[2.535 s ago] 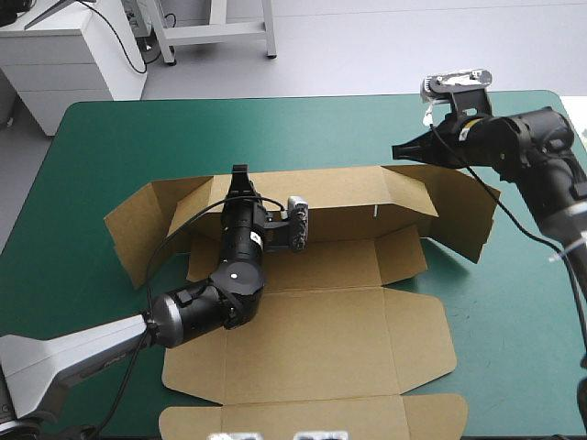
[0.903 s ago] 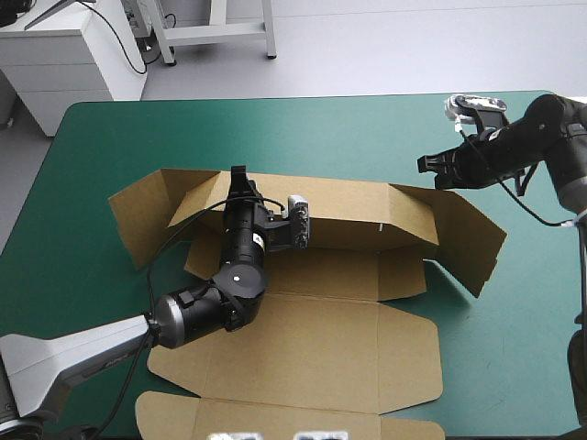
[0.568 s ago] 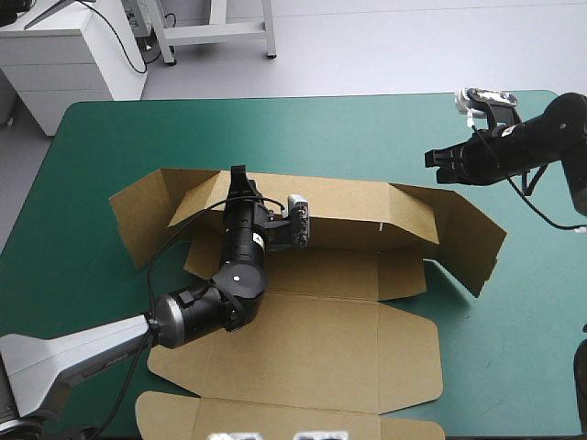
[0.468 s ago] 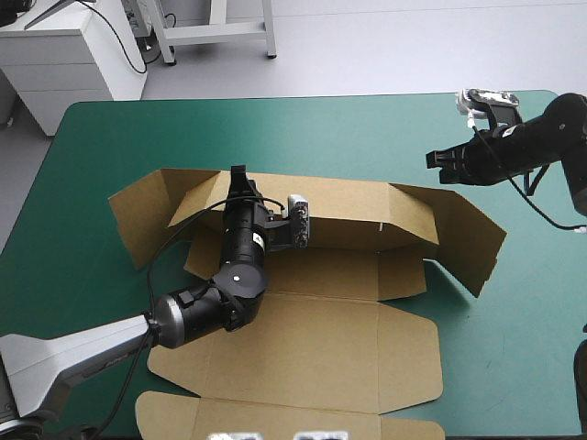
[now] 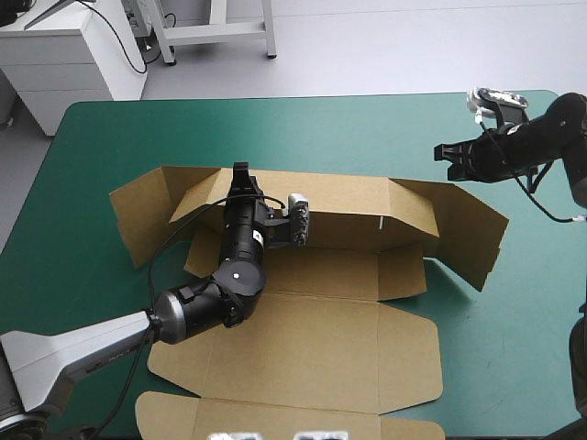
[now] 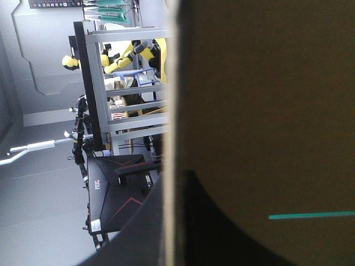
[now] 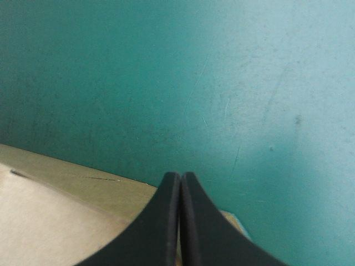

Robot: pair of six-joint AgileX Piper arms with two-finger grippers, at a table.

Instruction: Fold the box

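Box (image 5: 312, 339), near panels flat, far wall raised; left jaws clamp wall

The desk (image 5: 275, 128) has a teal-green cover with rounded far corners, and it sits on a pale grey floor (image 5: 385, 46). Past the far left corner there's a white drawer cabinet (image 5: 55, 55), with light metal frame legs (image 5: 220, 32) right beside it. Lighting's pretty even.

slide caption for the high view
Left gripper holds the raised far wall of the box; right gripper, jaws shut, hovers nearby.
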